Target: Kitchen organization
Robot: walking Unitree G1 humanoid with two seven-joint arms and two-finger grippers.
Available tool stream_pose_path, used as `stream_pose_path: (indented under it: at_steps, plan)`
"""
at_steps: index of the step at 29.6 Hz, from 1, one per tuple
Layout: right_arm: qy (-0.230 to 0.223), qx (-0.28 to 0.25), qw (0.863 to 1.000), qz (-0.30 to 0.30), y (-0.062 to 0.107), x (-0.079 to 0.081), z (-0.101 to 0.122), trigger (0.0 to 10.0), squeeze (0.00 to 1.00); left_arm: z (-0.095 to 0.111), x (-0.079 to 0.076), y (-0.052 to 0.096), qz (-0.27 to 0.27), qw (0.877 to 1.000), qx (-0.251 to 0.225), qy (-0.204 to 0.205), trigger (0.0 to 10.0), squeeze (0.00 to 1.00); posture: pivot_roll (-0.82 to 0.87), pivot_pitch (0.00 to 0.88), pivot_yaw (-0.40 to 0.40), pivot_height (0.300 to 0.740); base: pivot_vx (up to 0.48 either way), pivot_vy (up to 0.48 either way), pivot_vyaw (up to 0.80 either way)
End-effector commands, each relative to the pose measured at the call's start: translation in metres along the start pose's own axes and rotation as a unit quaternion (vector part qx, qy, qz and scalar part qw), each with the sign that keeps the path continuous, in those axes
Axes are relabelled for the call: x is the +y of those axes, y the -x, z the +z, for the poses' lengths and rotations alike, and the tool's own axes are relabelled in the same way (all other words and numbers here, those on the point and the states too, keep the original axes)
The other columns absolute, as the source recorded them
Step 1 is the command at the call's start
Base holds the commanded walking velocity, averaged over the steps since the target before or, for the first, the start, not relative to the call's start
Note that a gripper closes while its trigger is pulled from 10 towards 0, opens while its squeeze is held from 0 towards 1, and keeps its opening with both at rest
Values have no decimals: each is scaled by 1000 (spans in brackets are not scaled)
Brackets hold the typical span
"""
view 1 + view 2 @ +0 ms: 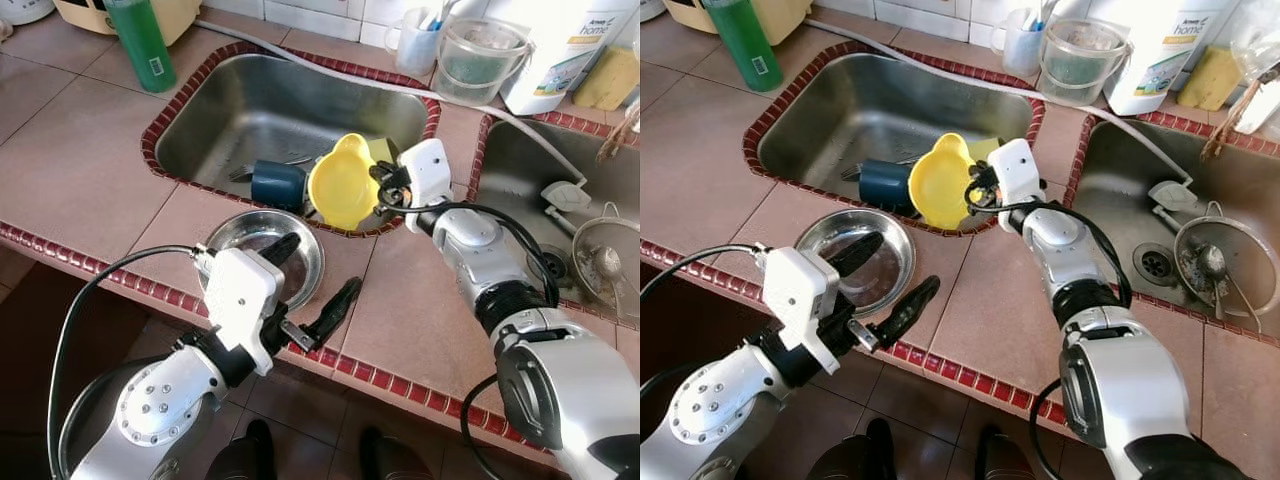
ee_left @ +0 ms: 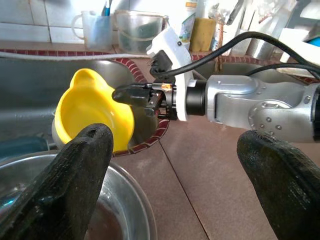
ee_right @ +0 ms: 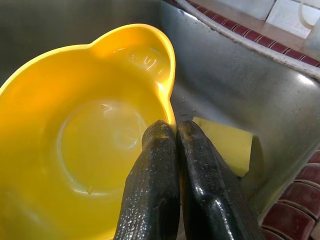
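Right wrist view: right gripper (image 3: 175, 131) has its two black fingers pressed together on the rim of a yellow bowl (image 3: 80, 135), one finger inside, one outside. Bowl is tilted on its side, held above the front edge of the left sink (image 1: 250, 100), just beside a dark blue cup (image 1: 277, 184) lying in the basin. Yellow sponge (image 3: 227, 145) sits behind the bowl against the sink wall.

Left gripper (image 1: 310, 285) hovers over the counter edge, fingers spread wide, holding nothing. One finger hangs above a steel bowl (image 1: 240, 235) resting on the tiled counter (image 1: 80, 170).

Green bottle (image 1: 140, 42) stands upright at the back of the counter. Right sink (image 1: 520, 170) holds a strainer (image 1: 605, 260).
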State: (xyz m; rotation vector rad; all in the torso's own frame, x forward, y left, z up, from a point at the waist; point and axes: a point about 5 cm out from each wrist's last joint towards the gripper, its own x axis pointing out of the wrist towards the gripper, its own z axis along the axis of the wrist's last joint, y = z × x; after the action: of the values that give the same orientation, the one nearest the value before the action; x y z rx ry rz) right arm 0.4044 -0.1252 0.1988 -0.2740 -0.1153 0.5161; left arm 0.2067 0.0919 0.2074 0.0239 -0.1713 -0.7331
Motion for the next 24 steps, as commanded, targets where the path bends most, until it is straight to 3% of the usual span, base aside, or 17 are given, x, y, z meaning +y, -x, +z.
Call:
stream_pose_path:
  at_steps: [1,5,6,24]
  plan:
    - [-3,21,1000,0,1,0,-6,10000,0,3,-3,3,-1,1000,-3,2,10000,0,-93,323,-12,740,0,0,0]
    - [-12,29,999,-7,1,-3,-7,10000,0,4,-4,3,0,1000,-4,3,10000,0,-90,323,-13,740,0,0,0]
    - [-19,33,999,-2,2,-4,-7,10000,1000,5,-5,3,-1,1000,-4,2,10000,0,-85,322,-14,740,0,0,0]
    - [-12,38,999,0,3,-6,-7,10000,1000,4,-6,5,1,1000,-1,5,10000,0,-85,308,-18,740,0,0,0]
